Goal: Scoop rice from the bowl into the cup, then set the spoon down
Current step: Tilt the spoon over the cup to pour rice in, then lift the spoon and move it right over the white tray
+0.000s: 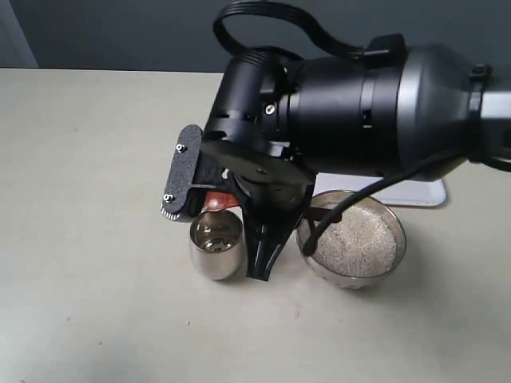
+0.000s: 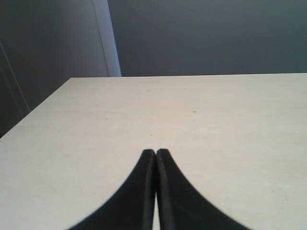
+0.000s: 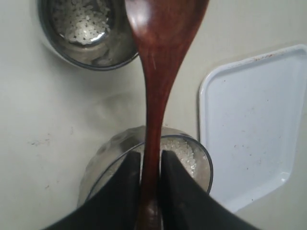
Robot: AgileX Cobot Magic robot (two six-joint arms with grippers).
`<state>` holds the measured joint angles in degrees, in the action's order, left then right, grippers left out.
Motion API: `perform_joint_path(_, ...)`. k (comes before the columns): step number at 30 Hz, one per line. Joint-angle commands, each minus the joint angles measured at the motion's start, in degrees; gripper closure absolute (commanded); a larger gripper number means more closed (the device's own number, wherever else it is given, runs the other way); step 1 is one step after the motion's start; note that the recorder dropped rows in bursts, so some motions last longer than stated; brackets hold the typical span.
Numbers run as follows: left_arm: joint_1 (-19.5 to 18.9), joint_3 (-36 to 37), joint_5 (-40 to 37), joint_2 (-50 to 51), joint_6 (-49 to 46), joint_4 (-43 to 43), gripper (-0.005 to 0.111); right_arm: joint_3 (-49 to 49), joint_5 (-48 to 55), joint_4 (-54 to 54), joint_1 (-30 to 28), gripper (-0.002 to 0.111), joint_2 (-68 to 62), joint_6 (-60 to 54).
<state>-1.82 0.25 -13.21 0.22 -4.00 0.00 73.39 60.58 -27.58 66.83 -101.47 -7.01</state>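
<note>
The spoon [image 3: 152, 96] is clamped by its handle between the narrowed fingers of the right gripper [image 3: 151, 160], and its scoop is held over the rim of the cup [image 1: 211, 263]. A few grains are seen at the cup's bottom. The bowl [image 1: 355, 279] stands just beside the cup on the worktop [image 1: 96, 199] and is well filled with rice [image 1: 359, 235]. A white tray [image 1: 419, 193] lies behind the bowl. The left gripper [image 2: 155, 152] is pressed together with nothing between its 2 fingers, over bare worktop.
</note>
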Motion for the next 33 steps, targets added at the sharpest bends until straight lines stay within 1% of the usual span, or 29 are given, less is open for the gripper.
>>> perform_joint_path(1, 0.23, -0.25, 0.75, -0.22, 0.18, -0.32, 0.106, -0.11, 1.65, -1.41, 0.08, 0.109, -0.06, 1.15)
perform_joint_path(8, 0.23, -0.25, 0.75, -0.22, 0.18, -0.32, 0.106, -0.37, 1.6, -4.18, 1.17, 0.109, -0.06, 1.64)
perform_joint_path(15, 0.23, -0.25, 0.75, -0.22, 0.18, -0.32, 0.106, -4.62, 1.42, -6.76, 1.87, 0.109, -0.06, 3.94)
perform_joint_path(28, 0.23, -0.25, 0.75, -0.22, 0.18, -0.32, 0.106, -5.1, -1.01, -7.47, 1.92, 0.109, -0.06, 4.7)
perform_joint_path(33, 0.23, -0.25, 0.75, -0.22, 0.18, -0.32, 0.106, -5.26, -0.67, -9.14, 3.77, 0.109, -0.06, 5.48)
